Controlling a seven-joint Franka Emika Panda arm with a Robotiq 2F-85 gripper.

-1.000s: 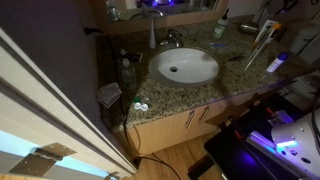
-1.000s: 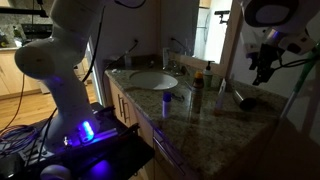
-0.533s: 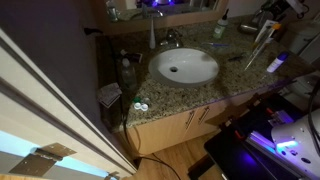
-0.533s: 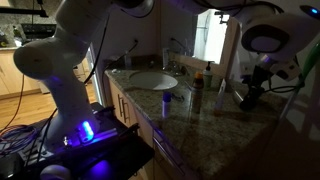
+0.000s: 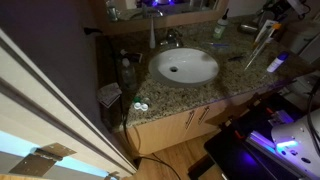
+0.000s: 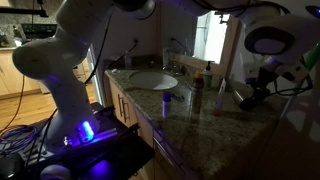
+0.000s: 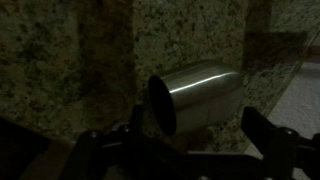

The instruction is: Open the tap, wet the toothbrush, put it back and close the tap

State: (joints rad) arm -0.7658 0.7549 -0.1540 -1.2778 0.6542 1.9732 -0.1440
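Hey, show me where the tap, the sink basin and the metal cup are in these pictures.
tap (image 5: 170, 39): exterior view, on its chrome body.
basin (image 5: 196, 62): exterior view, on the bare inner wall.
metal cup (image 7: 200, 92): wrist view, on its side wall.

Basin (image 5: 185, 66) sunk in tabletop (image 5: 232, 72). Tap (image 5: 170, 39) behind basin, at its rim. Slim bottle (image 5: 153, 36) just beside tap. Metal cylinder (image 7: 195, 95) on tabletop, well apart from basin, ahead of claw (image 7: 180, 138).

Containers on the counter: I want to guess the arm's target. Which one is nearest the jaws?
The shiny metal cup, straight ahead of the open jaws in the wrist view. The slim white bottle stands far off beside the tap.
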